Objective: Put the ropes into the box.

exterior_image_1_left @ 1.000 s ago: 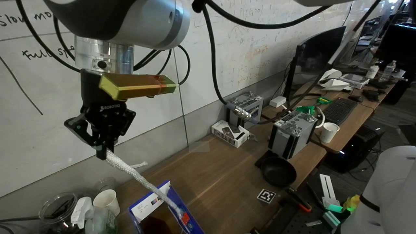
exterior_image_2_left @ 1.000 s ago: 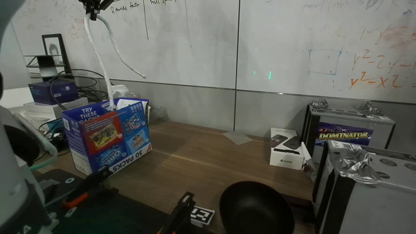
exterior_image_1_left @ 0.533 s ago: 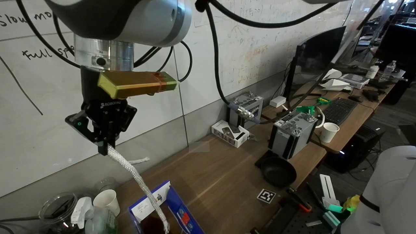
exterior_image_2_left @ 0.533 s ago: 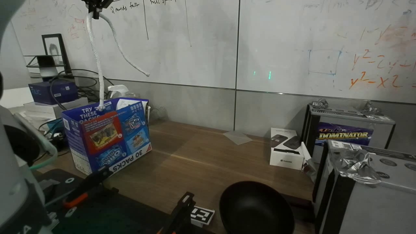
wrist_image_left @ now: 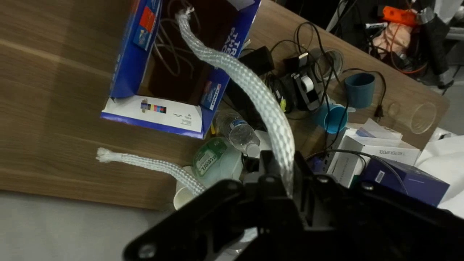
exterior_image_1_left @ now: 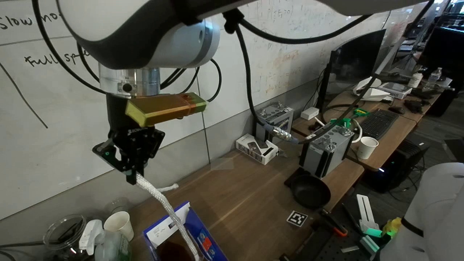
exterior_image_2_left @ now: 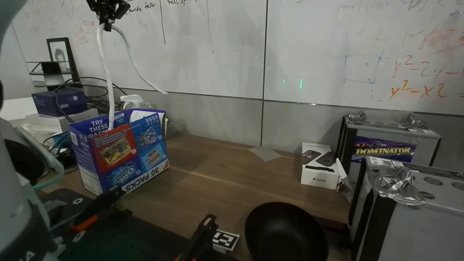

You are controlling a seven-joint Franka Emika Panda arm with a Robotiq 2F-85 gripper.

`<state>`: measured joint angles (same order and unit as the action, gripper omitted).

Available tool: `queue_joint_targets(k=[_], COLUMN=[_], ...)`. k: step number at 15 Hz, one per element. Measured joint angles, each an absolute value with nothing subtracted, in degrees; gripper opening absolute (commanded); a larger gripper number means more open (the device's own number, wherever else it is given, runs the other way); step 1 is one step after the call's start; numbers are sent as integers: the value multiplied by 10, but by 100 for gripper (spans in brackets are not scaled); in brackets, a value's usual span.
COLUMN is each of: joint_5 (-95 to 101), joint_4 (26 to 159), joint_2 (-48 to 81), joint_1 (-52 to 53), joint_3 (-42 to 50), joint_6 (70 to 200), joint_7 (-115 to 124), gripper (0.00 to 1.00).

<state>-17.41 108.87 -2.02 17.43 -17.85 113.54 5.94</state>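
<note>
Wooden desk (exterior_image_1_left: 239, 203) holds 2 grey devices (exterior_image_1_left: 319, 156) and, near the box (exterior_image_2_left: 125, 152), a spray bottle (exterior_image_1_left: 110, 246); the end effector (exterior_image_1_left: 134, 177) pinches rope (wrist_image_left: 252, 85).

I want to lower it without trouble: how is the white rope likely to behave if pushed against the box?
The white rope probably bends easily: both its lengths hang in curves from the gripper. It may spring slightly, since the length outside the box bows sideways instead of dropping straight. Its tip could unravel: it looks frayed in the wrist view.
</note>
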Motion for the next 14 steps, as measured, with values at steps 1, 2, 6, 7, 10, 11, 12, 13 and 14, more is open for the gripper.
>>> queue_joint_targets(k=[1,2,6,7,10,11,12,13,14], joint_5=[-174,-174,-174,-174,-177,-178,-181,-185,-191], joint_4=[1097,1105,1138,1146,1161,1164,1167,1170,1173], joint_2=[-25,-30,-54,-58,-62,-62,-62,-62,-61], joint_1=[174,174,173,173,173,173,173,173,174], joint_3=[-178,-178,-175,-174,-174,-174,-174,-174,-175], joint_6=[1135,1135,1132,1131,1119,1114,1110,1106,1104], joint_7=[60,60,60,60,59,58,57,54,47], gripper=[14,14,14,14,13,13,13,13,13])
